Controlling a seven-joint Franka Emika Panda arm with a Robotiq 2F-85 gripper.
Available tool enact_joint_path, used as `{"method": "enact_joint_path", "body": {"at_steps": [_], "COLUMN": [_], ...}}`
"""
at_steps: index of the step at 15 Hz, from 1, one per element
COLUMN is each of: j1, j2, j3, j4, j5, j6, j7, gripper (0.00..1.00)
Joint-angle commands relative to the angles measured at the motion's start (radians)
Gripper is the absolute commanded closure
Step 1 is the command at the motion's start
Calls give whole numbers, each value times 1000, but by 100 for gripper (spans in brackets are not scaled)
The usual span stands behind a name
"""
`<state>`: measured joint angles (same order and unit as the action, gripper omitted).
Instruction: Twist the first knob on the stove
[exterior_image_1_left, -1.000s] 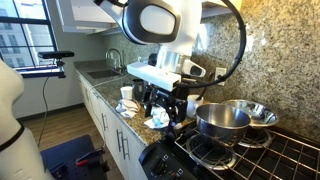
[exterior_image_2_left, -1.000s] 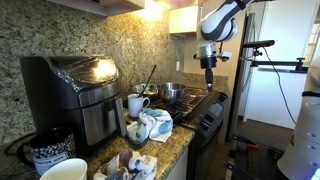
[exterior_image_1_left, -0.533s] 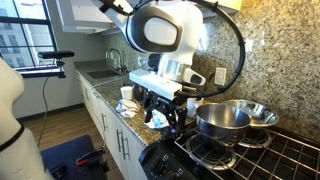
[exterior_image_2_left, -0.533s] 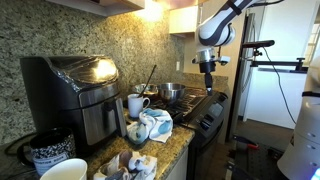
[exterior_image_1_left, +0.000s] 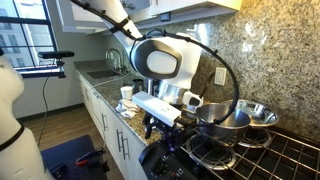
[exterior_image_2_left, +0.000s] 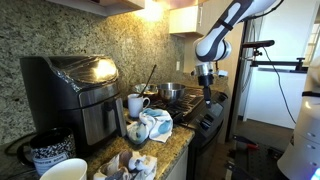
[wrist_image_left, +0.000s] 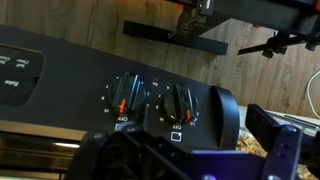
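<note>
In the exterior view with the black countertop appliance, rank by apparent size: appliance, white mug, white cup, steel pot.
1. black appliance
2. white cup, though nearest the camera and cropped
3. white mug and steel pot look alike, so unranked

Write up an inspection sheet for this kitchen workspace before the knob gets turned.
Surface: speckled granite counter running to a sink.
Job's things: black stove; two knobs on its front panel, neither gripped.
Clutter: steel pots on the grates; white mug, crumpled cloth and black-and-steel appliance on the counter.
Grippers: tool faces the knobs, jaws apparently apart, holding nothing.
Cables: black cable loops along the arm.
Surroundings: window; granite backsplash.
</note>
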<state>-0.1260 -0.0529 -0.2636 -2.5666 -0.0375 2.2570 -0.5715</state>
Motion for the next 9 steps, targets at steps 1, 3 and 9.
{"method": "enact_joint_path", "body": {"at_steps": [1, 3, 9], "j1": [-21, -26, -49], "j2": [53, 86, 173], "j3": [20, 28, 68], "j4": [-24, -31, -35], "j5": [57, 80, 130], "j6": [55, 71, 106], "j7": [-71, -96, -153], "gripper": [0, 0, 0]}}
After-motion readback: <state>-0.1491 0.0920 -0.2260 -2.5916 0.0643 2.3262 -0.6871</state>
